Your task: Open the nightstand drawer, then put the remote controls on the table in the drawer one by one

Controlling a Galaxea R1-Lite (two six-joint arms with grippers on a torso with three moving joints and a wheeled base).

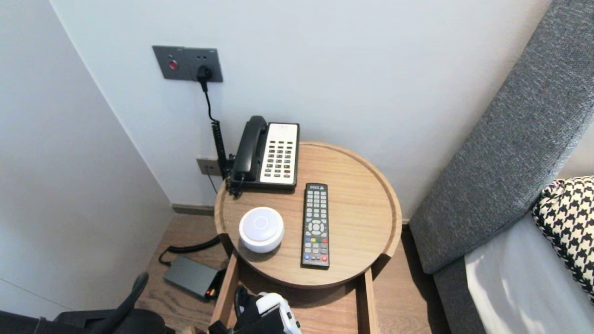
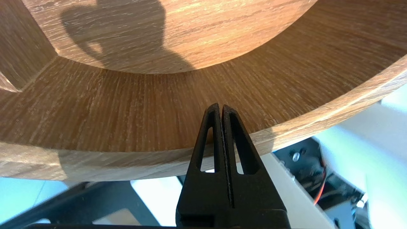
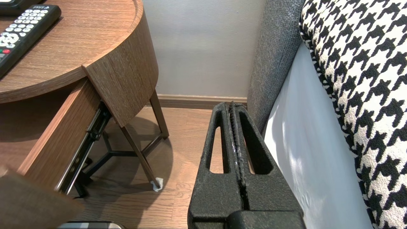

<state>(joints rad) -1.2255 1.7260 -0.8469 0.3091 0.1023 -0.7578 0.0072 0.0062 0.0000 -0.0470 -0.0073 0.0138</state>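
A round wooden bedside table point(image 1: 392, 218) carries a black-and-white desk phone point(image 1: 271, 153), a white round speaker point(image 1: 261, 228) and a black remote point(image 1: 315, 225). Its drawer point(image 1: 325, 311) stands pulled out below the top. My left arm's white-and-black wrist point(image 1: 271, 313) hangs over the drawer's near end. The left gripper point(image 2: 221, 106) is shut and empty, with its tips over the inside of the drawer's curved front wall point(image 2: 111, 111). My right gripper point(image 3: 230, 105) is parked low beside the bed, shut on nothing. It does not show in the head view.
A grey upholstered headboard point(image 1: 510, 139) and a houndstooth cushion point(image 1: 568, 218) stand right of the table. On the floor to the left lies a flat black box point(image 1: 191, 276) with a cable. A wall socket panel point(image 1: 188, 62) holds the phone's plug.
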